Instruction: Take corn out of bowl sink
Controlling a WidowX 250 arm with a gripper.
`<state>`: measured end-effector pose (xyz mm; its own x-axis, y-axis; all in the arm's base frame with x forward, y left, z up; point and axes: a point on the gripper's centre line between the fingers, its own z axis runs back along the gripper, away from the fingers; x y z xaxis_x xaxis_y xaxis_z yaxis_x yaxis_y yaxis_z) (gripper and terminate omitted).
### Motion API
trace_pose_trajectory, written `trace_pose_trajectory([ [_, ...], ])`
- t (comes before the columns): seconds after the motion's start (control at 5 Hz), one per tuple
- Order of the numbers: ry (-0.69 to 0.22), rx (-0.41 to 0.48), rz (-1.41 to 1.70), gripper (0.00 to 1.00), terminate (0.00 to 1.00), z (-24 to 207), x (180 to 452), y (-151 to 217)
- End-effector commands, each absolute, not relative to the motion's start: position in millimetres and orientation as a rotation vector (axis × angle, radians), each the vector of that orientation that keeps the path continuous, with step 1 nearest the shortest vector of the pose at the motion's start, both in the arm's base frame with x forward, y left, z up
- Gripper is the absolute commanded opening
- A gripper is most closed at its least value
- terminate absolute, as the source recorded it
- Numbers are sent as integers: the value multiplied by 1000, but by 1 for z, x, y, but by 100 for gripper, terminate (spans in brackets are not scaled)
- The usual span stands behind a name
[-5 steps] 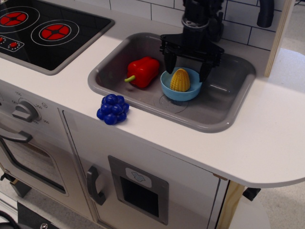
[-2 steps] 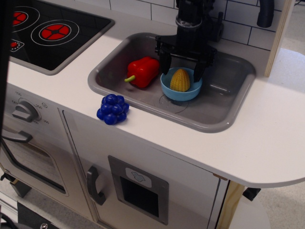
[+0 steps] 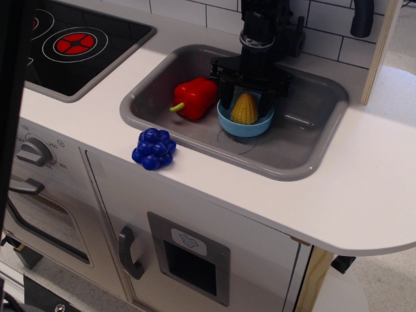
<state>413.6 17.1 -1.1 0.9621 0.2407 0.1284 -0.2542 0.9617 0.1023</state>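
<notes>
The yellow corn (image 3: 245,109) stands tip-up in the light-blue bowl (image 3: 242,128), which sits in the middle of the grey sink (image 3: 296,153). My black gripper (image 3: 246,95) hangs straight down over the bowl. It is open, with one finger on each side of the corn, low at the bowl's rim. The fingers stand close to the corn, and I cannot tell whether they touch it. The back of the bowl is hidden behind the gripper.
A red toy pepper (image 3: 195,96) lies in the sink just left of the bowl. A blue grape cluster (image 3: 153,148) sits on the white counter in front of the sink. The black stovetop (image 3: 78,45) is at far left, a dark faucet (image 3: 361,16) at back right. A dark blurred band (image 3: 10,97) covers the left edge.
The gripper has come down and slightly left over the bowl, and its fingers have narrowed around the corn. The corn and bowl have not moved. The dark band at left has widened.
</notes>
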Motion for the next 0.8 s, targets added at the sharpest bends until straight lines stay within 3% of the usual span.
trace_pose_trajectory([
  [0.0, -215, 98, 298, 0, 0, 27, 421, 15],
  [0.4, -253, 54, 413, 0, 0, 64, 426, 3],
  [0.6, -230, 53, 469, 0, 0, 82, 423, -7],
])
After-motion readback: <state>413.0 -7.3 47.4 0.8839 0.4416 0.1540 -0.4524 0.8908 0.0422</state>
